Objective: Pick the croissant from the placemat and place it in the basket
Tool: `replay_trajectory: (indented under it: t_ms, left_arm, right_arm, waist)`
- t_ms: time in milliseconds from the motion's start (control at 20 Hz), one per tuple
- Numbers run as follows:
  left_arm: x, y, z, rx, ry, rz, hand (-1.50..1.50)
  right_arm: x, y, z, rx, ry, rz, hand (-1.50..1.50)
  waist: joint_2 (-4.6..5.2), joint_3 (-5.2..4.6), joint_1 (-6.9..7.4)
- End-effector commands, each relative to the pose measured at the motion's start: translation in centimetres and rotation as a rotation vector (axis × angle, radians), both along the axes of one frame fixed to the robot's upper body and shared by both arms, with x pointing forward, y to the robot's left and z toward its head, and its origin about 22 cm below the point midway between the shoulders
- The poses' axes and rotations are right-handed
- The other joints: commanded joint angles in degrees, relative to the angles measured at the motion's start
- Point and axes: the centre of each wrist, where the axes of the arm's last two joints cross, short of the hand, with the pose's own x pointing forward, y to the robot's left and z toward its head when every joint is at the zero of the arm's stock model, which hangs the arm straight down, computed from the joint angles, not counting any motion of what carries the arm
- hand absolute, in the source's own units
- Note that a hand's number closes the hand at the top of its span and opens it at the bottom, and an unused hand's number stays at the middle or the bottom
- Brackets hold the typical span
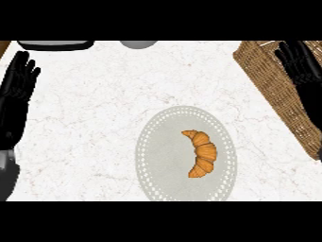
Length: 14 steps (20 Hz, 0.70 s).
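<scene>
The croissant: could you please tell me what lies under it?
The croissant lies on a pale oval placemat spread on the white marbled counter. The placemat's patch directly beneath it is covered, as is the counter below.

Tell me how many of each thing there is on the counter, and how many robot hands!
Croissant: 1
Placemat: 1
Basket: 1
Hands: 2, left and right
Things cut off at the top edge: 2, one dark, one grey
Total: 7
</scene>
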Motion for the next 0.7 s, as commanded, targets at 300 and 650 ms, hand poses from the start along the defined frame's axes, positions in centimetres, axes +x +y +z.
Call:
replay_trajectory:
  t_ms: [300,650]
  left_arm:
    - [-0.6,-0.2,-6.1,0.079,0.362,-0.001,0.0]
    - [-1.0,-0.9,-8.4,0.102,0.445,0.027,0.0]
  right_arm:
    - [0.4,6.2,-3.6,0.447,-0.266,0.547,1.5]
    - [-5.8,12.0,-12.1,0.498,-0.32,0.359,-1.5]
  waist:
    - [-0.38,0.61,1.1]
    - [-1.9,-0.19,-0.43]
